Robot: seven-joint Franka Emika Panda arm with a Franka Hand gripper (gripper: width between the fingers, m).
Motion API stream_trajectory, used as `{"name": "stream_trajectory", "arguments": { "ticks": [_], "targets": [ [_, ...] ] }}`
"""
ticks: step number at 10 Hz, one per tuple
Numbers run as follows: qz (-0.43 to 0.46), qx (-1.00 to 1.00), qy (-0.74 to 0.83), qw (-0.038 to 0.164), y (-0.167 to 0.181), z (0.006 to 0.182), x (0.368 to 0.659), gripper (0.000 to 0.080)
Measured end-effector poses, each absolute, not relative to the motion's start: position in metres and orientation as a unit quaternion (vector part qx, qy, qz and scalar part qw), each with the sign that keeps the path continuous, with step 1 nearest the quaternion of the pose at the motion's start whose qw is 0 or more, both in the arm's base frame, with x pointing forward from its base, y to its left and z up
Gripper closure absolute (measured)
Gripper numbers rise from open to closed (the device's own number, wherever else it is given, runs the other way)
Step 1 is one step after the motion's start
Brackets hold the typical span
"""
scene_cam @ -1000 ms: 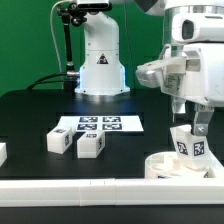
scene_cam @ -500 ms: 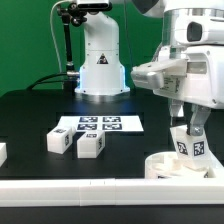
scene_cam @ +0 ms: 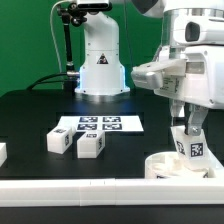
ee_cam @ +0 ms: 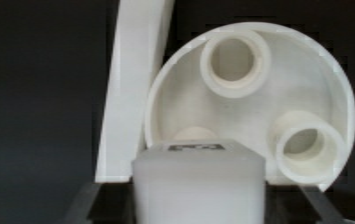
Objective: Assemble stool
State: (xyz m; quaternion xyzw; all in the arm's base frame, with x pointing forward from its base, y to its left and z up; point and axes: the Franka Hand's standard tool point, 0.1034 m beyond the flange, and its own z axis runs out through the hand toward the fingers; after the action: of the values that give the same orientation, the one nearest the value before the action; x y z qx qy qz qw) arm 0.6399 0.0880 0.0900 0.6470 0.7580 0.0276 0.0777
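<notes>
Now the gripper (scene_cam: 188, 129) holds a leg (scene_cam: 188, 148) over the seat (scene_cam: 163, 166).

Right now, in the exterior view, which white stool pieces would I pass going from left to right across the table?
first loose leg → second loose leg → round seat, where the gripper holds a third leg upright.

Exterior view: the end of the white frame's side rail cropped at the exterior view's left edge. Wrist view: held leg (ee_cam: 199, 185) blurred, cut by the frame edge, partly covering a seat (ee_cam: 245, 110) socket.
</notes>
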Motion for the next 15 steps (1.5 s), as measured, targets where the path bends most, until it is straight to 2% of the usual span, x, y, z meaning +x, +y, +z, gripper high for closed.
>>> {"name": "stream_trajectory", "arguments": {
  "ticks": [5, 7, 15],
  "targets": [
    [0.022, 0.847, 0.528, 0.055, 0.0874, 0.0870, 0.6344, 0.0465],
    [0.018, 0.914, 0.403, 0.040, 0.0907, 0.0863, 0.6311, 0.0465],
    [0.021, 0.984, 0.174, 0.029, 0.0945, 0.0857, 0.6294, 0.0463]
  ]
}}
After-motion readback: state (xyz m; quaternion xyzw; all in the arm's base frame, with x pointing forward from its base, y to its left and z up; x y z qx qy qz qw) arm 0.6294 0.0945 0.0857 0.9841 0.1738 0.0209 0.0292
